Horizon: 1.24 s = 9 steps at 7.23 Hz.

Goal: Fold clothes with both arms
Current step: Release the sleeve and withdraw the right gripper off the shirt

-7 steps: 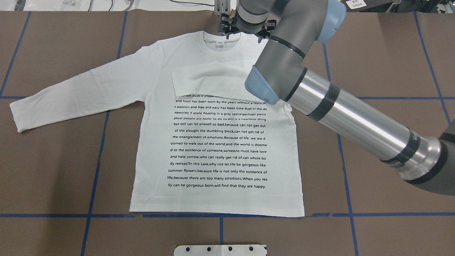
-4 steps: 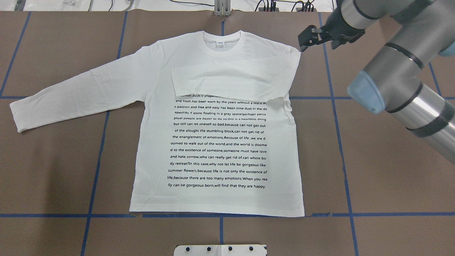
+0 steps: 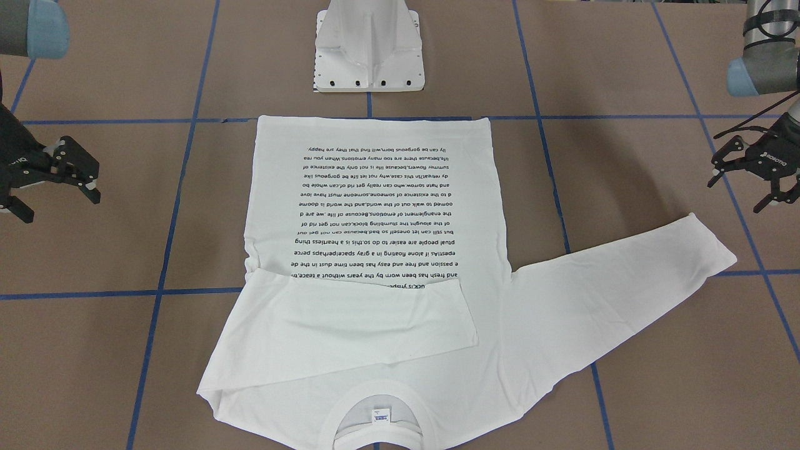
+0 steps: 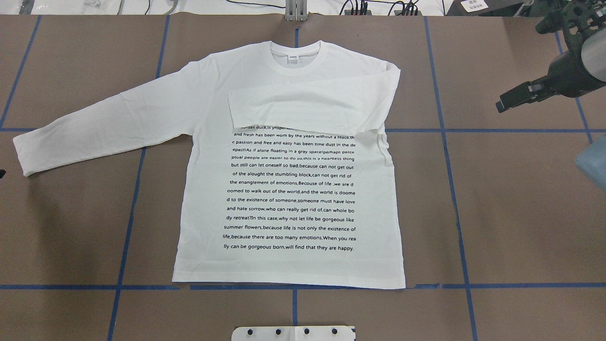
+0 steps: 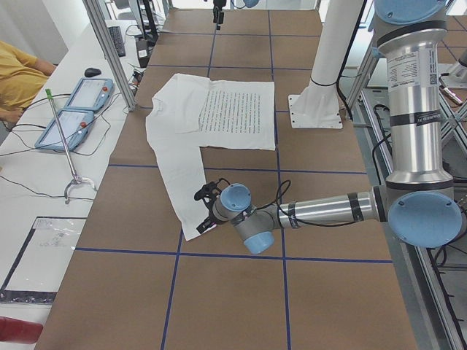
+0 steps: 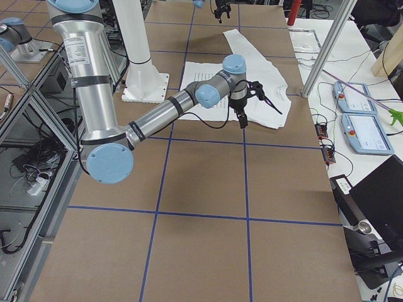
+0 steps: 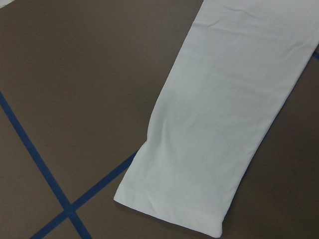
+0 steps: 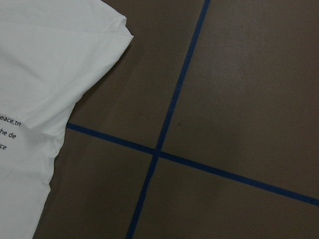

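T-shirt [image 4: 289, 189]: laid flat on the worktop [image 4: 497, 213], one sleeve [image 4: 307, 106] folded across.
Left tool [image 3: 737, 195]: held open, empty.
Right tool [image 3: 62, 209]: held open, empty.

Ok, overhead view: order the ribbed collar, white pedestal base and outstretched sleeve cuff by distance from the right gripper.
1. ribbed white collar, top centre.
2. white rigid pedestal base, bottom centre.
3. outstretched white sleeve cuff, far left.
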{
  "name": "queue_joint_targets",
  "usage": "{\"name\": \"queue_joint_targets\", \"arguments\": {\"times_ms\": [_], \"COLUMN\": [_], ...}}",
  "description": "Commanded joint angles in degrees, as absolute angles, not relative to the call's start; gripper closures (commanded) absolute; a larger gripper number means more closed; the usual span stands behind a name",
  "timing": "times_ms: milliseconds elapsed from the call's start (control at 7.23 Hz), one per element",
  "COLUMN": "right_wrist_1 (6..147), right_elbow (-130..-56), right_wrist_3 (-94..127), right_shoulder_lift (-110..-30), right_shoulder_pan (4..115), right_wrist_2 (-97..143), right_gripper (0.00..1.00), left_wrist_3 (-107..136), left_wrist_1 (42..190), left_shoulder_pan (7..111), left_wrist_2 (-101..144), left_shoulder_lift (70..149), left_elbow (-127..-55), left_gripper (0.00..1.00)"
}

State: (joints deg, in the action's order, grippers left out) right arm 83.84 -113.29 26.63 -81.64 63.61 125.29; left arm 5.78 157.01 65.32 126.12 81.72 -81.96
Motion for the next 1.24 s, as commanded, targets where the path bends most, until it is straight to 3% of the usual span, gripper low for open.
{"name": "queue_joint_targets", "arguments": {"times_ms": [0,277,415,692,1107], "right_wrist_1": [83.8,81.1,78.5,78.3,78.4], "right_elbow": [-113.9,-114.1,-113.6,-113.7,-113.7], "right_wrist_3": [25.1,25.2,25.2,25.3,25.3], "right_shoulder_lift": [-86.6,-90.2,-91.3,-91.7,-91.7], "right_shoulder_pan": [64.0,64.2,64.2,64.2,64.2], "right_wrist_2": [124.8,124.8,124.7,124.9,125.1], "right_gripper": [0.00,0.00,0.00,0.00,0.00], "left_wrist_3": [5.9,5.9,5.9,5.8,5.8], "left_wrist_1": [157.2,157.2,157.3,157.3,157.3], "left_shoulder_pan": [61.4,60.4,60.0,59.5,58.8], "left_wrist_2": [123.1,122.4,122.3,121.6,121.5], "left_shoulder_lift": [82.7,83.1,83.4,84.8,86.0], "left_elbow": [-80.6,-80.1,-79.5,-77.8,-76.4], "left_gripper": [0.00,0.04,0.15,0.51,0.54]}}
